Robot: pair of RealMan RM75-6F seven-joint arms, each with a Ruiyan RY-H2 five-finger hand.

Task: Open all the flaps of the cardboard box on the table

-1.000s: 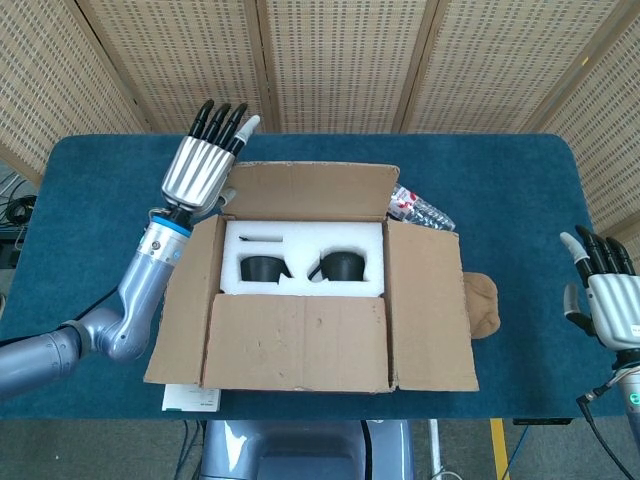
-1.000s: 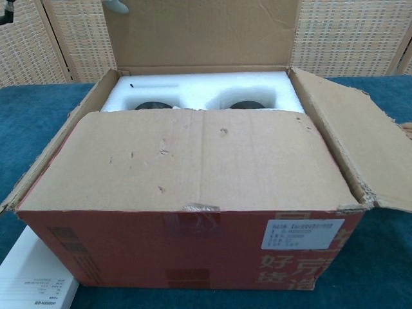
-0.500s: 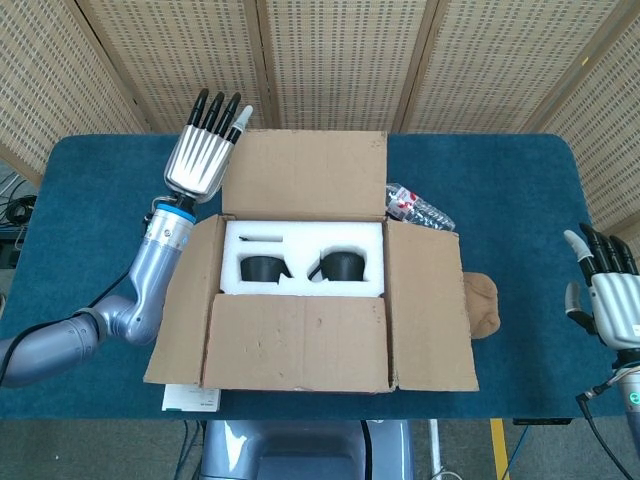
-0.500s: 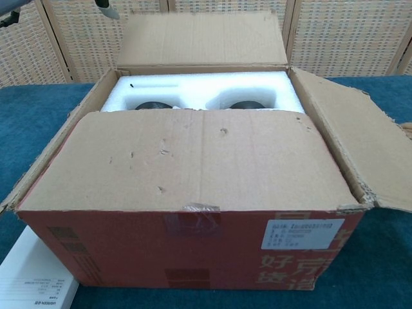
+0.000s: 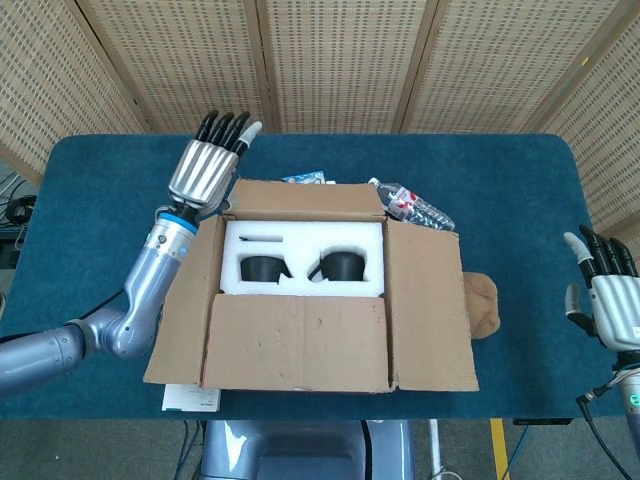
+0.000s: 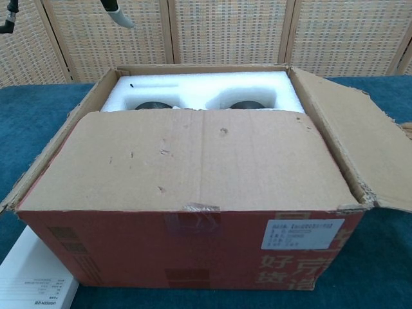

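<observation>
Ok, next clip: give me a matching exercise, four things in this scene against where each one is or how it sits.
Things:
1. left hand
2. right hand
3. white foam
4. near flap

Places or states:
A. by the table's right edge, away from the box
B. inside the box, holding two dark items
C. still folded over the opening
D. raised at the box's far left corner

Pairs: 1-D, 2-A, 3-B, 4-C

near flap [image 5: 297,343] covering box mouth
</observation>
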